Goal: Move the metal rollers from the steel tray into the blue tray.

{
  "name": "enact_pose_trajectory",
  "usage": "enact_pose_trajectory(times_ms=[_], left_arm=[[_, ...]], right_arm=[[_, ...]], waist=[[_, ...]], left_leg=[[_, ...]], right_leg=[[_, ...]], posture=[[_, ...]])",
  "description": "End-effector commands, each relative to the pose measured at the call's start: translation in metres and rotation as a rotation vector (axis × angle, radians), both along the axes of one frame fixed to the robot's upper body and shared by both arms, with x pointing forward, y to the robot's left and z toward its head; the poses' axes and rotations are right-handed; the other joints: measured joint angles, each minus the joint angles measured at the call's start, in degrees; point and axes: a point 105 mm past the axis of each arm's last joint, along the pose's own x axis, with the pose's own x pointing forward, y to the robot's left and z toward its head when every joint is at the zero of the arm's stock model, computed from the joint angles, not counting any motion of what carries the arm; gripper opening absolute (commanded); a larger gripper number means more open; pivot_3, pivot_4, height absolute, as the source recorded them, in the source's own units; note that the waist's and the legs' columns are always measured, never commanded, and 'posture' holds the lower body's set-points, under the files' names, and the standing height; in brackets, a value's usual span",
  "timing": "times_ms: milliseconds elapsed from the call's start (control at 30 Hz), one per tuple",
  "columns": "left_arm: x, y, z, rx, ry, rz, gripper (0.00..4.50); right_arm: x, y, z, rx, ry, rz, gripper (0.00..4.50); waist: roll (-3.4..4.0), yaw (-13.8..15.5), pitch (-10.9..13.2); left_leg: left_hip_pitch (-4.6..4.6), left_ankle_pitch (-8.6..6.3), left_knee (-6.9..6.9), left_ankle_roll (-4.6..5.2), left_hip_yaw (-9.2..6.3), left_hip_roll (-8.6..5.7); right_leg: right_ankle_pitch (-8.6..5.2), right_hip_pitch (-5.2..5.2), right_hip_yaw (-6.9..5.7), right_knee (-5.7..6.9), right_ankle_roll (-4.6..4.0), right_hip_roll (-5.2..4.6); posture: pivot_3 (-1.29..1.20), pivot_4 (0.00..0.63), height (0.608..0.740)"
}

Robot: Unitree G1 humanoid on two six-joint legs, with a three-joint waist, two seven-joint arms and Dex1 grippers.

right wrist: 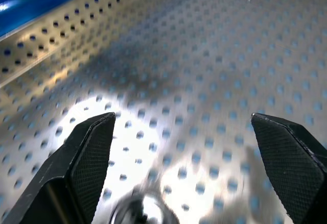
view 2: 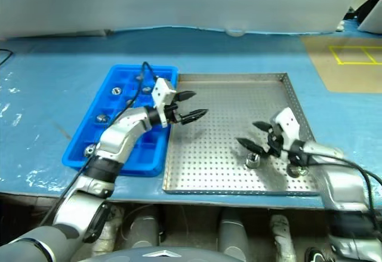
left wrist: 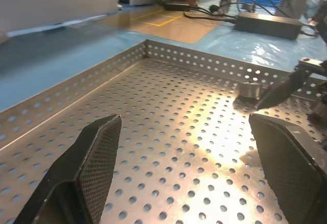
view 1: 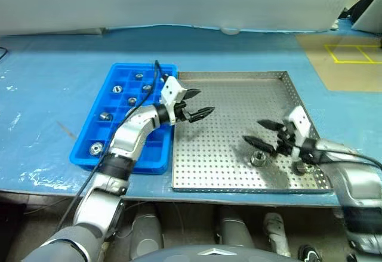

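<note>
Both grippers gape wide and hold nothing. The left gripper (view 1: 196, 103) hovers over the steel tray (view 1: 239, 89), just past the blue tray (view 1: 122, 71). One roller (view 1: 258, 158) lies just beneath the right gripper (view 1: 262, 133).

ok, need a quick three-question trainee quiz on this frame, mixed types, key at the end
1. True or false: the left fingers are clamped on one of the rollers.
2. The right fingers are above: A) the blue tray; B) the steel tray; C) the bare table.
3. Which tray holds more rollers?
Key: 1 false, they stand open and empty. 2 B. 3 the blue tray.
</note>
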Motion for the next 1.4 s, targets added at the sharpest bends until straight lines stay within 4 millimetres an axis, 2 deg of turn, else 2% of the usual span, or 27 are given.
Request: enact_pose_trajectory(times_ms=[33, 100, 167, 367, 433, 633, 733, 900, 967, 1133, 1267, 1400], left_arm=[[-0.001, -0.012, 0.009, -0.015, -0.061, -0.05, 4.23], [0.0, -0.016, 0.006, -0.01, -0.078, -0.055, 4.25], [0.001, -0.017, 0.003, -0.007, -0.078, -0.054, 4.25], [0.005, -0.004, -0.001, 0.015, -0.101, 0.024, 4.25], [0.01, 0.006, 0.003, -0.001, -0.116, 0.084, 4.25], [0.028, 0.053, 0.031, -0.13, -0.153, 0.372, 4.25], [0.03, 0.079, 0.039, -0.175, -0.152, 0.527, 4.25], [0.021, 0.121, 0.033, -0.183, -0.145, 0.753, 4.25], [0.011, 0.141, 0.031, -0.178, -0.16, 0.859, 4.25], [-0.01, 0.175, 0.025, -0.178, -0.163, 1.058, 4.25], [-0.024, 0.189, 0.018, -0.169, -0.143, 1.124, 4.25], [-0.029, 0.194, 0.009, -0.157, -0.117, 1.162, 4.25]], right_arm=[[-0.011, 0.006, 0.007, -0.022, -0.003, 0.014, 4.5], [-0.013, 0.008, -0.007, -0.052, 0.034, 0.011, 4.09], [-0.012, 0.011, -0.012, -0.065, 0.045, 0.014, 3.56], [0.003, 0.018, -0.002, -0.078, 0.004, 0.055, 1.56], [0.013, 0.02, 0.006, -0.072, -0.031, 0.067, 1.56], [0.048, 0.049, 0.058, 0.11, -0.172, 0.164, 1.56], [0.063, 0.067, 0.07, 0.154, -0.202, 0.226, 1.56], [0.08, 0.105, 0.078, 0.199, -0.216, 0.363, 1.56], [0.088, 0.13, 0.083, 0.226, -0.231, 0.436, 1.56], [0.104, 0.185, 0.089, 0.258, -0.278, 0.52, 1.56], [0.107, 0.211, 0.086, 0.267, -0.271, 0.575, 1.56], [0.107, 0.22, 0.075, 0.232, -0.264, 0.612, 1.56]], waist=[[0.0, -0.9, 0.0], [-0.02, -1.8, 0.0], [-0.02, -2.0, 0.0], [-0.02, -1.7, 0.0], [-0.03, -1.6, 0.0], [-0.03, -1.3, 0.0], [-0.03, 0.1, 0.0], [-0.04, 2.9, 0.0], [-0.06, 3.8, 0.0], [-0.07, 6.2, 0.0], [-0.08, 8.6, 0.0], [-0.08, 10.9, 0.0]], left_leg=[[0.01, 0.0, 0.02, 0.0, 0.03, 0.0], [0.01, 0.0, 0.03, 0.0, 0.03, 0.0], [0.03, 0.0, 0.04, 0.0, 0.03, 0.01], [-0.06, -0.01, 0.09, 0.02, 0.03, -0.01], [-0.08, -0.01, 0.07, 0.02, 0.02, 0.0], [-0.11, -0.01, 0.04, 0.03, 0.01, 0.03], [-0.1, -0.01, 0.05, 0.04, -0.01, 0.04], [-0.19, 0.0, 0.04, 0.03, -0.05, 0.11], [-0.3, 0.0, 0.08, 0.03, -0.08, 0.11], [-0.42, 0.02, 0.1, -0.02, -0.19, 0.19], [-0.49, 0.02, 0.09, -0.04, -0.29, 0.18], [-0.54, 0.06, 0.08, -0.12, -0.46, 0.17]], right_leg=[[-0.04, -0.01, 0.04, -0.01, 0.07, 0.0], [-0.06, -0.01, 0.04, 0.0, 0.12, 0.0], [-0.06, -0.02, 0.03, 0.0, 0.13, 0.01], [-0.05, -0.05, 0.04, 0.0, 0.13, -0.01], [0.09, -0.05, 0.01, 0.0, -0.11, -0.01], [0.22, -0.11, -0.04, 0.06, -0.32, 0.0], [0.23, -0.1, -0.09, 0.09, -0.34, -0.01], [0.22, -0.1, -0.23, 0.12, -0.39, 0.0], [0.23, -0.15, -0.27, 0.12, -0.39, -0.01], [0.22, -0.22, -0.44, 0.22, -0.42, 0.0], [0.2, -0.19, -0.53, 0.19, -0.45, -0.02], [0.19, -0.17, -0.65, 0.2, -0.46, -0.03]], posture=[[-0.37, 0.15, 0.74], [-0.37, 0.15, 0.74], [-0.36, 0.15, 0.74], [-0.28, 0.15, 0.74], [-0.25, 0.15, 0.74], [-0.09, 0.15, 0.74], [-0.02, 0.15, 0.74], [0.17, 0.15, 0.74], [0.23, 0.15, 0.74], [0.37, 0.15, 0.74], [0.45, 0.15, 0.74], [0.46, 0.15, 0.74]])
